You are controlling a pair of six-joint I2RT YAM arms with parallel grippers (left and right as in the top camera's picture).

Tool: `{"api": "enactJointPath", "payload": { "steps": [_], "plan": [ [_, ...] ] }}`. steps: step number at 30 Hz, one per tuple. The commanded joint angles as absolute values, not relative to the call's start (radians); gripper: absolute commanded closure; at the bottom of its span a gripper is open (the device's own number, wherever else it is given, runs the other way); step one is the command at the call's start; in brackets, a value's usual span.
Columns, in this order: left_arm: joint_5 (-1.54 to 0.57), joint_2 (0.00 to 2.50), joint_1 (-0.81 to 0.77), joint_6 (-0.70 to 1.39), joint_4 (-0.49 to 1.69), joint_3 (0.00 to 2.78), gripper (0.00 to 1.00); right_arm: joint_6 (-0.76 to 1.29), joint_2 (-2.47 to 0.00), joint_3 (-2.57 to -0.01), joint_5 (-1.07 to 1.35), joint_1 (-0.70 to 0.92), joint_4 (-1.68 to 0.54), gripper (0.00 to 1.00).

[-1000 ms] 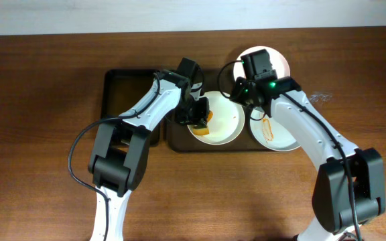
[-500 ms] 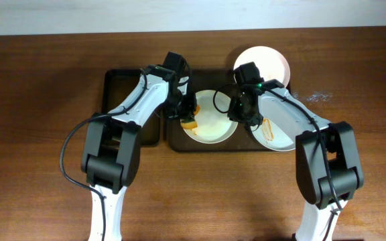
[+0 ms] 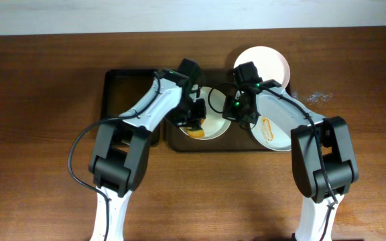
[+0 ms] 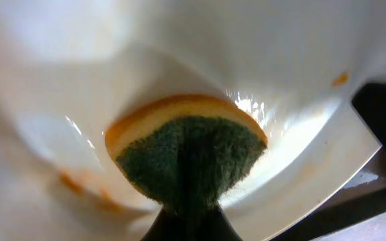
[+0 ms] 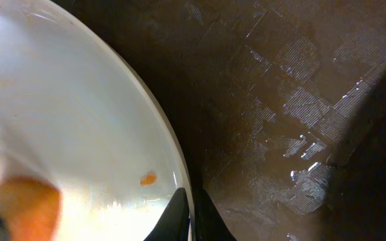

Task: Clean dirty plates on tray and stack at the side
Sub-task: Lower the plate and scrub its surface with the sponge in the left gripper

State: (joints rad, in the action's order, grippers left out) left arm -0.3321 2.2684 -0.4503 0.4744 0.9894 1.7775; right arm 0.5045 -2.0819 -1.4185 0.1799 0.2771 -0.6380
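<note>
Two arms met over one plate (image 3: 214, 122) on the brown tray (image 3: 174, 142) in the overhead view. The left gripper (image 3: 194, 120) came in from the plate's left side with a sponge (image 3: 196, 130) pinched in it. The right gripper (image 3: 236, 110) sat at the plate's right rim, probably to steady it against the scrubbing. To the right lay a second plate (image 3: 273, 132) with an orange streak, and a bare white plate (image 3: 267, 61) lay just beyond it. A black tray (image 3: 122, 90) stood to the left. Neither pincer's grip could be read from this height.

The left wrist view supplied that detail. The sponge (image 4: 187, 157) was clamped between the dark fingers at the bottom edge, its green scouring side towards the camera and its orange foam pressed into the plate (image 4: 280, 60). An orange smear (image 4: 79, 184) and a speck (image 4: 340, 79) remained, so the cleaning looked unfinished.

The right wrist view showed the fingers pressed together on the plate's rim (image 5: 169, 150), nipping its edge. Beyond them the tray (image 5: 280, 100) was wet, one orange speck (image 5: 148, 179) lay near the rim, and the blurred sponge (image 5: 22, 201) showed at the lower left.
</note>
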Motion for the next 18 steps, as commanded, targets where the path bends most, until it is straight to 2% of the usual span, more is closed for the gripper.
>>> {"api": "enactJointPath", "payload": {
  "steps": [1, 7, 12, 18],
  "plan": [
    [-0.312, 2.259, -0.467, 0.692, 1.019, 1.771, 1.0, 0.501, -2.135, -1.404, 0.173, 0.273, -0.646, 0.96],
    [-0.085, 2.259, -0.471, 1.158, 1.071, 1.77, 1.0, 0.501, -2.135, -1.404, 0.173, 0.273, -0.646, 0.96],
    [-0.044, 2.259, -0.493, 1.25, 1.07, 1.769, 1.0, 0.501, -2.135, -1.404, 0.173, 0.273, -0.646, 0.96],
    [0.112, 2.262, -0.566, 1.505, 1.071, 1.769, 1.0, 0.501, -2.135, -1.404, 0.173, 0.273, -0.647, 0.96]
  ]
}}
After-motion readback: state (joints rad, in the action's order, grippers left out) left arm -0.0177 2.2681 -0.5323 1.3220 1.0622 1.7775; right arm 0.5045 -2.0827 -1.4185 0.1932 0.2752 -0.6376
